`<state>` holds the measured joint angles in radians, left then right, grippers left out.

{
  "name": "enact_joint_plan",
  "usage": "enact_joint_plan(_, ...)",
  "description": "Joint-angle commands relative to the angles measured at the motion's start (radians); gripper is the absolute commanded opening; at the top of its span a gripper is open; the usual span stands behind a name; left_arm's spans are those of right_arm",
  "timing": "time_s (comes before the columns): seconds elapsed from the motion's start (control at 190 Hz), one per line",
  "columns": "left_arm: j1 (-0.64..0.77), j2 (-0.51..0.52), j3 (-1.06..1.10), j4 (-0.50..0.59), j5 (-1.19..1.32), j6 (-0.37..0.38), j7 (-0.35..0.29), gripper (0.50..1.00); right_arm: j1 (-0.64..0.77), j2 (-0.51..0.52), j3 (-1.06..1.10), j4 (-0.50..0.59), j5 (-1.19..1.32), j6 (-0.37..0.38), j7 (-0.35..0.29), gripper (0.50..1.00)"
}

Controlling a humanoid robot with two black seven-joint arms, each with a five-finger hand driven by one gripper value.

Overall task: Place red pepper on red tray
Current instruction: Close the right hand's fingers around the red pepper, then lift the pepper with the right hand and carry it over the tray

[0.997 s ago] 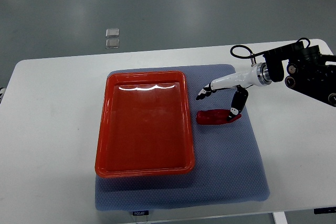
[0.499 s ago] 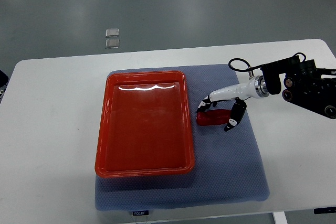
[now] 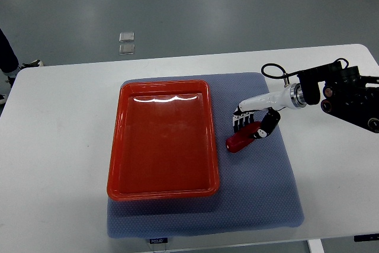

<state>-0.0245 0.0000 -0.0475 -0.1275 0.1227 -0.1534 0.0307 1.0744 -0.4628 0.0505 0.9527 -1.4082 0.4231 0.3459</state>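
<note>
The red pepper (image 3: 239,141) lies on the blue-grey mat (image 3: 260,188), just right of the red tray (image 3: 161,139). My right hand (image 3: 251,124) comes in from the right edge and is closed around the pepper's right end, fingers over its far side and thumb (image 3: 260,131) on its near side. The pepper is tilted, its left end pointing toward the tray's right rim. The tray is empty. My left arm does not show.
The mat lies on a white table (image 3: 65,146). A black cable loop (image 3: 273,72) sticks up at my right wrist. A person's leg and shoe (image 3: 12,60) show at the far left edge, off the table.
My right hand came down over the pepper and its fingers closed on it. The pepper has turned from lying level to slanting, left end lower in the picture.
</note>
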Motion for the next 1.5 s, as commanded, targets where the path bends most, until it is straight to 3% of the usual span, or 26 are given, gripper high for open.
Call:
enact_joint_plan(0.0,0.000,0.000,0.000,0.000,0.000,0.000,0.000,1.000,0.001,0.000,0.000,0.001,0.000,0.002,0.001,0.547)
enact_joint_plan(0.068,0.000,0.000,0.000,0.000,0.000,0.000,0.000,1.000,0.004,0.000,0.000,0.000,0.000,0.002,0.001,0.500)
enact_joint_plan(0.661,0.000,0.000,0.000,0.000,0.000,0.000,0.000,1.000,0.110,-0.016,0.018,-0.002,0.012,-0.003,0.007,0.500)
enact_joint_plan(0.824,0.000,0.000,0.000,0.000,0.000,0.000,0.000,1.000,0.136,0.009,0.038,-0.003,0.021,-0.070,0.007,0.500)
enact_joint_plan(1.286,0.000,0.000,0.000,0.000,0.000,0.000,0.000,1.000,0.088,0.296,0.129,-0.130,0.020,-0.182,0.007,0.500)
enact_joint_plan(1.496,0.000,0.000,0.000,0.000,0.000,0.000,0.000,1.000,0.024,0.352,0.127,-0.160,0.018,-0.215,0.005,0.511)
